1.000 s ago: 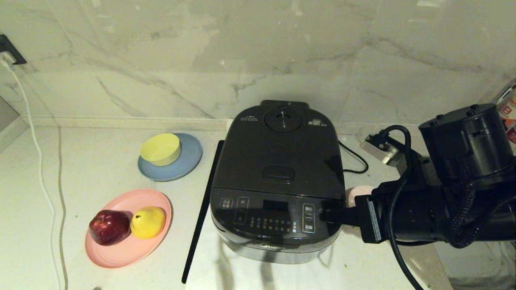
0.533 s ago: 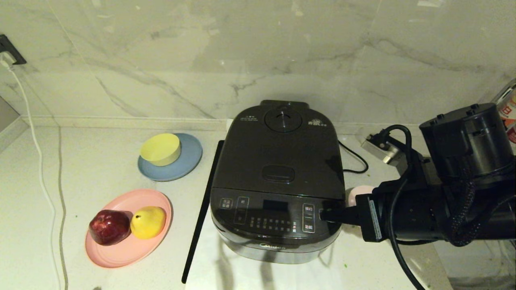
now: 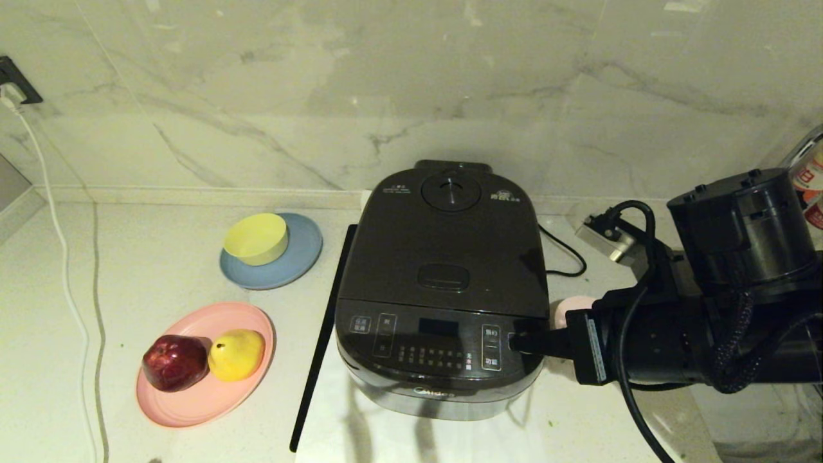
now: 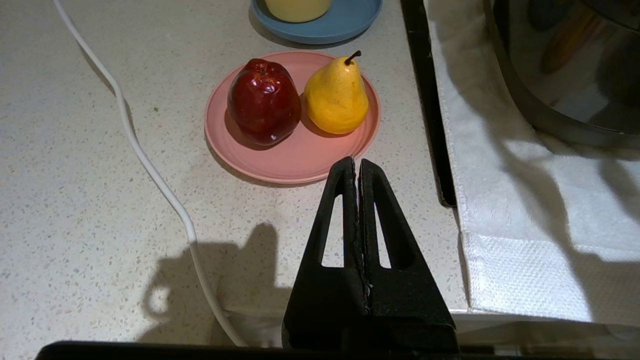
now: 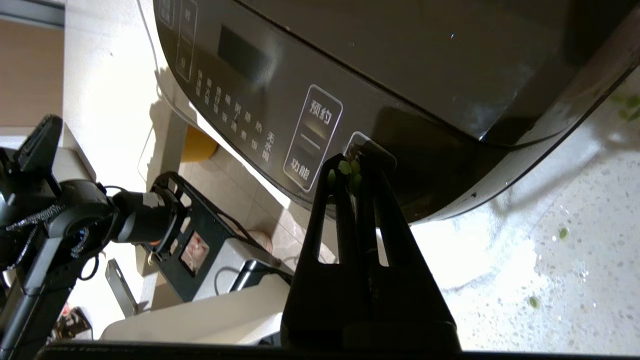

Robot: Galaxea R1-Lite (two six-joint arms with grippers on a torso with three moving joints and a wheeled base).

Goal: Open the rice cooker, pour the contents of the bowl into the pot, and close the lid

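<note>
The cooker (image 3: pixel 443 289) sits on a white cloth (image 4: pixel 525 210) toward the back of the counter (image 3: pixel 161 257), lid (image 3: pixel 450 238) fully down. That fits either end of the job, but there are green bits (image 5: pixel 562 233) scattered on the counter by the cooker's right side and a few stuck to the right gripper (image 5: pixel 356 167), so my guess is the pouring is done and the lid is shut for good.

The right gripper comes in slanting down from the right edge, fingers pinched together with nothing between them, tips right at the front panel's right-hand corner, over a small outlined button. Pressed-together fingers make a decent poking tool, so it looks like it's going for that button, though I can't tell if it's actually touching.

The bowl (image 3: pixel 571 308) is tucked beside the cooker's right side, mostly hidden behind the arm, just a pale pink sliver showing. Can't see what's in it. The pot is hidden under the lid.

The left gripper (image 4: pixel 359 167) is parked off the front edge of the counter, fingers closed on nothing, near the pink plate (image 4: pixel 260 167) with an apple (image 4: pixel 262 102) and a pear (image 4: pixel 336 97). A yellow bowl (image 3: pixel 256 238) on a blue plate (image 3: pixel 302 254) sits further back.

Writing: the front lip reads "Midea". On the panel the tall button says 预约 up top and 功能 below. There's a row of tiny menu labels beside it, too small for me to read properly.
</note>
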